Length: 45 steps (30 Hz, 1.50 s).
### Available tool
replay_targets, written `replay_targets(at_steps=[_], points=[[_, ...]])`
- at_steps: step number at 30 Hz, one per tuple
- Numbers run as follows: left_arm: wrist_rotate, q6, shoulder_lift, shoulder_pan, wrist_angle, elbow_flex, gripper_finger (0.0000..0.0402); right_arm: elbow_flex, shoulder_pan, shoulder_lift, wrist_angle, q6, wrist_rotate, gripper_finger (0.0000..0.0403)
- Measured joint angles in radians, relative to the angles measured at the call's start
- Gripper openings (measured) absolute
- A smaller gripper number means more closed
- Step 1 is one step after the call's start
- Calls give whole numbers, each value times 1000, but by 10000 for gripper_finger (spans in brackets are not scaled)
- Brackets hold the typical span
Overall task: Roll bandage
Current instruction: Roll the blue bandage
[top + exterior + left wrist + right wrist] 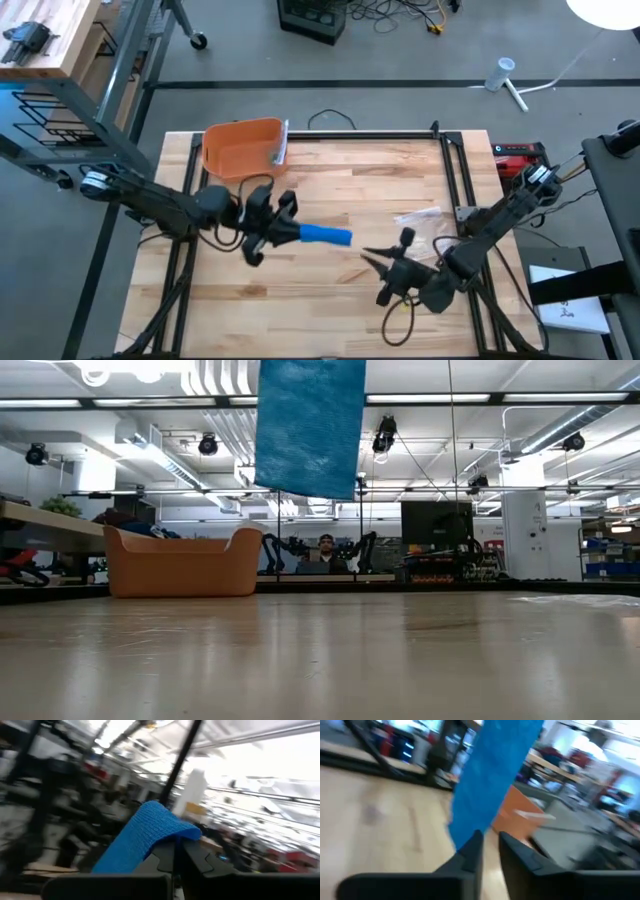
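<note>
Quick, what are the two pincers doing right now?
Left pincer: closed on the blue bandage.
Right pincer: slightly open, nothing held; the bandage hangs just beyond its tips.

You are working in a robotics lab or workshop, not a home. Your wooden counter (330, 200) sits inside a black metal frame (455, 170) on a bare grey concrete floor (420, 80), with loose cables (400, 12) trailing across it. In the low view, exposed ducts and strip lights (470, 398) run along an open ceiling, with cameras (208, 444) mounted on rails. Further robot arms (285, 548) stand in the background around a seated person (325, 555), beside a monitor (435, 525) and equipment racks (605, 555). A wooden workbench (45, 40) stands at the side.
</note>
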Motion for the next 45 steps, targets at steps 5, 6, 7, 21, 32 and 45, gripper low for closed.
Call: replay_targets(at_steps=[5, 6, 7, 21, 32, 45], points=[[87, 0, -30, -35, 58, -29, 0, -1, -78, 0, 215, -127, -180, 161], [88, 10, -40, -41, 61, -33, 0, -1, -100, 0, 238, -136, -215, 172], [89, 21, -48, -44, 61, -35, 0, -1, -125, 0, 251, -139, -255, 182], [70, 64, -79, -54, 56, -54, 4, -3, -218, 1, 284, -53, -684, 211], [17, 131, -58, -55, 54, -54, 2, 41, -246, 207, 531, -38, -490, 211], [18, 128, -56, -54, 33, -53, 5, 157, -258, 263, 372, -128, -473, 169]])
